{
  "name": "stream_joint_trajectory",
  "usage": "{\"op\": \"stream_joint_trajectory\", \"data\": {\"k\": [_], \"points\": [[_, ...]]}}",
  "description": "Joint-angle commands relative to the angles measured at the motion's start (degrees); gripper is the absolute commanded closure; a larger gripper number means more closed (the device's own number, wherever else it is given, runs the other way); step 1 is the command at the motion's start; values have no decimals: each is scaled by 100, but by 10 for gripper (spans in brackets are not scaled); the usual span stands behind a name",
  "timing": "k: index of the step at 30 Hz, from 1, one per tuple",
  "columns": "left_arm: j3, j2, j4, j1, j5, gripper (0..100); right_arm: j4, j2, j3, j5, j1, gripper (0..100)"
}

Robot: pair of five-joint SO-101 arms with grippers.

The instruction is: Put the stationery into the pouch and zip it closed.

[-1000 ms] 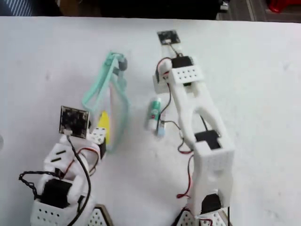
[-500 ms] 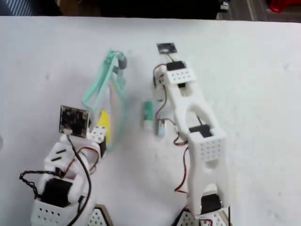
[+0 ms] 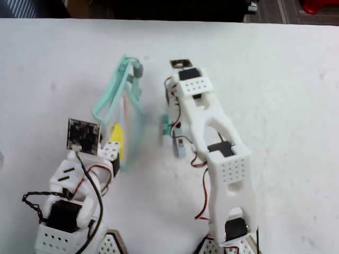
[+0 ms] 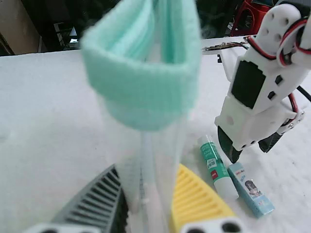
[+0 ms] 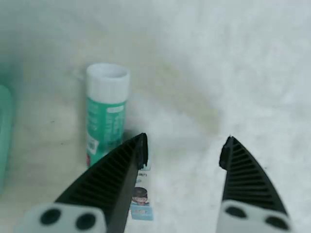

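The pouch (image 3: pixel 117 98), clear with mint-green trim, is held upright over the white table (image 3: pixel 286 79). Its near end is clamped in the left gripper (image 3: pixel 117 142). In the left wrist view the clear wall is seen pinched between 1 grey jaw and 1 yellow jaw, with the green trim standing above them.

Just beside the pouch and outside it, 2 pieces of stationery are laid close together on the table: a green-and-white glue stick (image 3: pixel 166 128) and a small blue eraser (image 3: pixel 181 148).

The left arm is folded low at the near edge of the table. The right arm is stretched forward from the near edge, with its wrist bent down over the 2 items. The right gripper (image 5: pixel 184 143) is spread wide and nothing is held in it.

In the right wrist view, 1 black finger is seen over the eraser beside the glue stick, and the other over bare table. In the left wrist view the same fingertips are seen low beside the glue stick. Whether the table is touched cannot be told.
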Motion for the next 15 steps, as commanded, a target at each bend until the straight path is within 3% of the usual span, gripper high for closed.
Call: {"op": "stream_joint_trajectory", "data": {"k": [1, 12, 15], "points": [[-44, -84, -273, -40, 26, 977, 75, -453, -26, -70, -163, 783], [-44, -84, -273, -40, 26, 977, 620, -1270, 220, 0, -435, 818], [-44, -84, -273, -40, 26, 977, 409, -1270, 747, 325, -558, 818]]}}
